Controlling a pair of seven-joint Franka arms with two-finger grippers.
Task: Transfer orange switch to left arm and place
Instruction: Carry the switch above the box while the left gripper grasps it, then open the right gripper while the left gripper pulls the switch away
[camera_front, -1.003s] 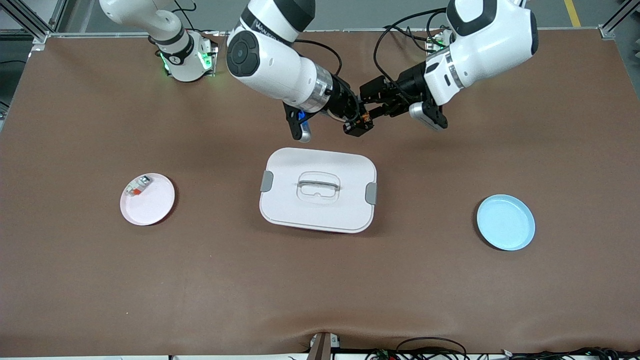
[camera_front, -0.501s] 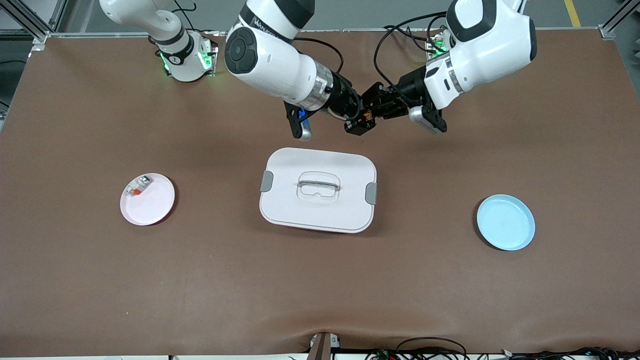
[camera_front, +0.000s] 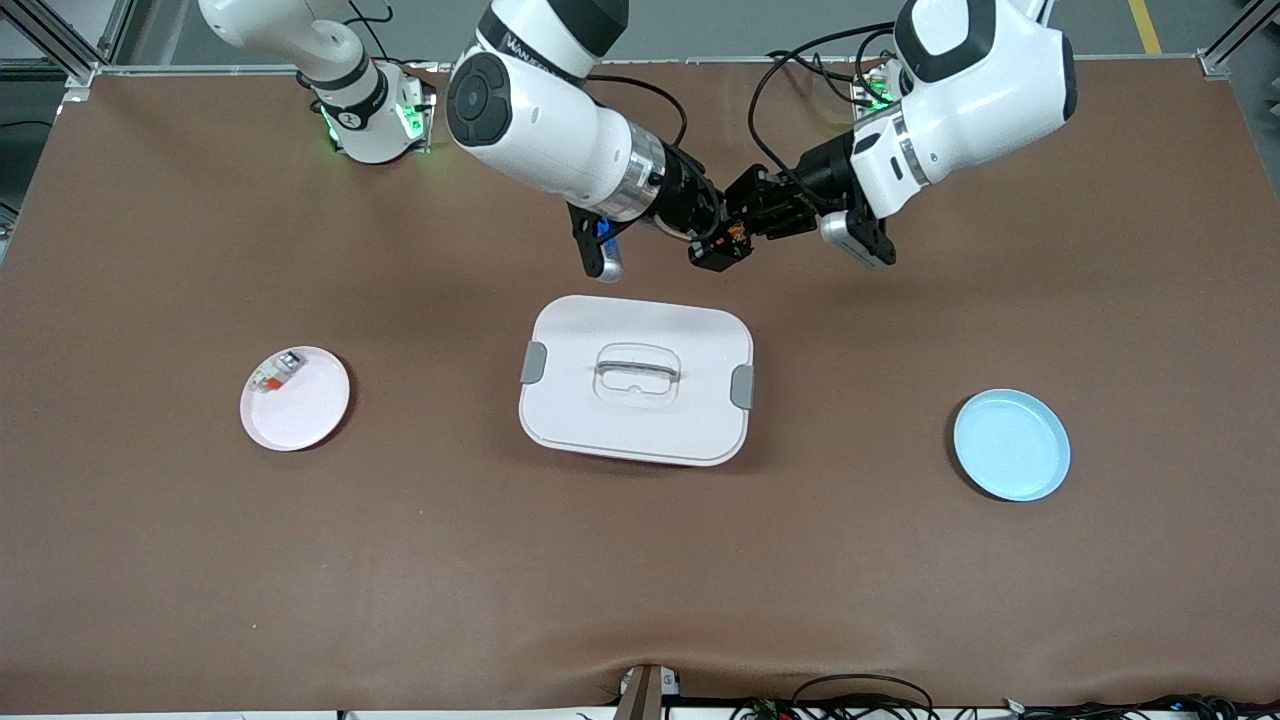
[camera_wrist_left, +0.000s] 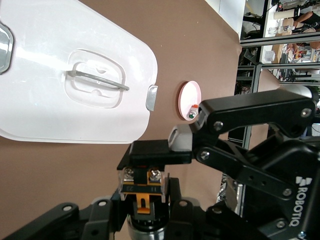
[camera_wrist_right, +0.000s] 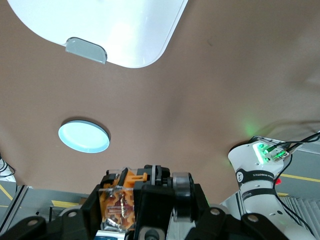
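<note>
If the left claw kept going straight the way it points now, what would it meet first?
Most likely the orange switch held by the right claw: the left claw points straight at it, over bare table farther from the camera than the box.

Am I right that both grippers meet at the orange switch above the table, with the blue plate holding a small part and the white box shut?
Not quite: the small white-grey part lies on the pink plate, not the blue plate, which holds nothing, as the front view shows. The rest stands: the right gripper and left gripper meet at the orange switch above the table, and the white box is shut.
</note>
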